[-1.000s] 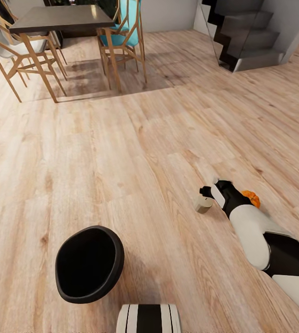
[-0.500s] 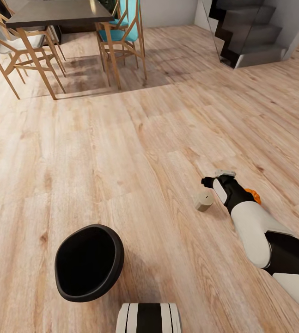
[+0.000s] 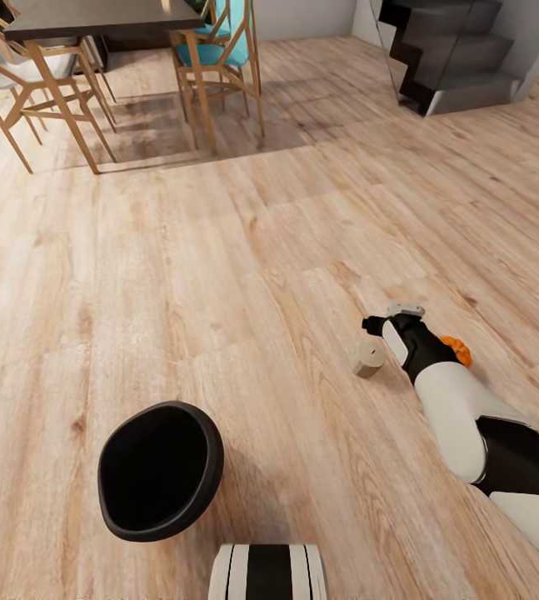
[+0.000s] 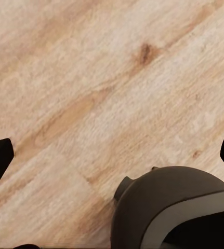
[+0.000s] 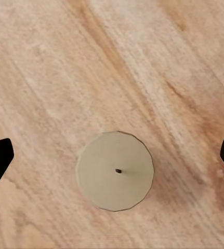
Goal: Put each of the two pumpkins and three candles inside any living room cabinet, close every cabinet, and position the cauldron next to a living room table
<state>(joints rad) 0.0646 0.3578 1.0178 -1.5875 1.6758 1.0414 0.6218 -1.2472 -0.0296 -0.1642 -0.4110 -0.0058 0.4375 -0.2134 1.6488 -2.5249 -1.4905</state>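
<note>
On the pale wood floor (image 3: 219,275), the right gripper (image 5: 112,153) hangs with fingers released over the stubby tan candle (image 5: 115,170); next, descend and clench.

Floor (image 3: 244,275): pale wood planks with visible grain and knots, seams running diagonally from far left to near right.

Far left: dark-topped dining table (image 3: 94,17) on slanted light-wood legs. Wooden-framed chair with pale seat (image 3: 2,79) at its left side; wooden-framed chair with teal seat (image 3: 215,50) at its right end. Their shadow falls on the floor beneath and to the right.

Far right: dark grey staircase (image 3: 461,50), lowest steps meeting the floor, with a light grey wall (image 3: 302,17) behind, between stairs and table.
</note>
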